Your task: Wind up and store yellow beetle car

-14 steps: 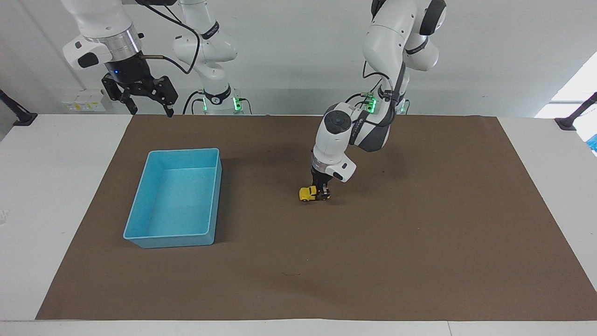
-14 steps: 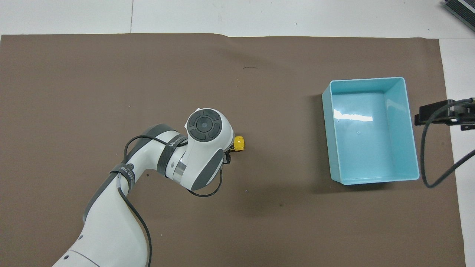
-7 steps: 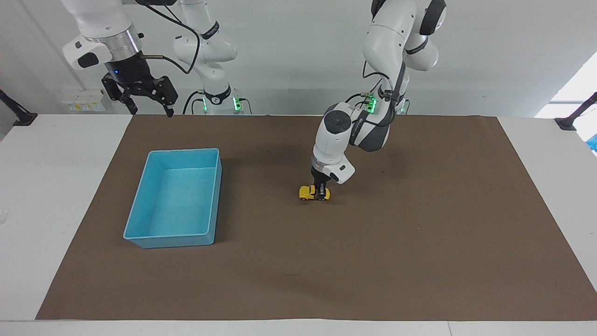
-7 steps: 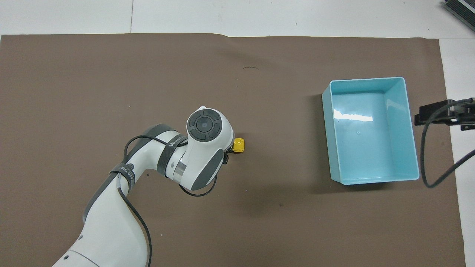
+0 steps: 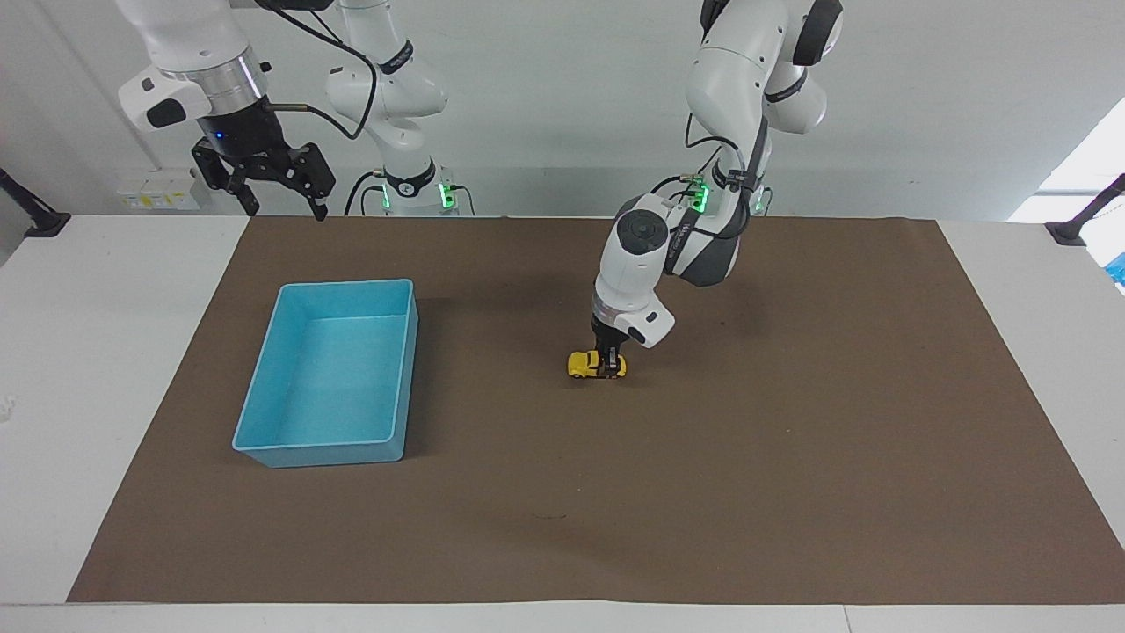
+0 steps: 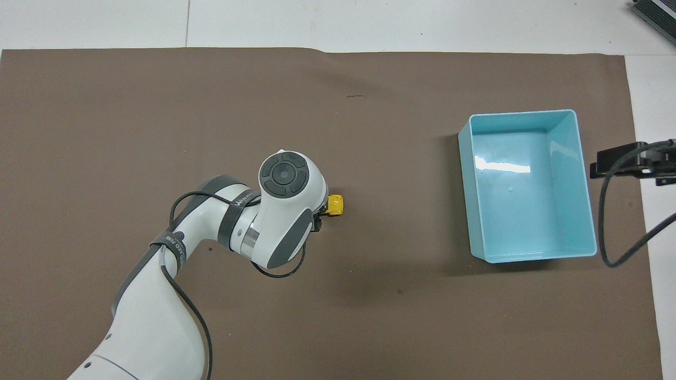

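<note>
Yellow beetle car seemingly pinched by left end effector.

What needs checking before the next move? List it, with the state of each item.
1. Left gripper shut on the yellow beetle car: ok.
2. Car's wheels down on the brown mat, as a wind-up pull needs: ok, it looks so.
3. Car wound up: cannot tell.
4. Light-blue bin open and nothing in it, toward the right arm's end: ok.
5. Mat between car and bin free of obstacles: ok.
6. Right gripper open and waiting, raised off the table near its base: ok.
</note>
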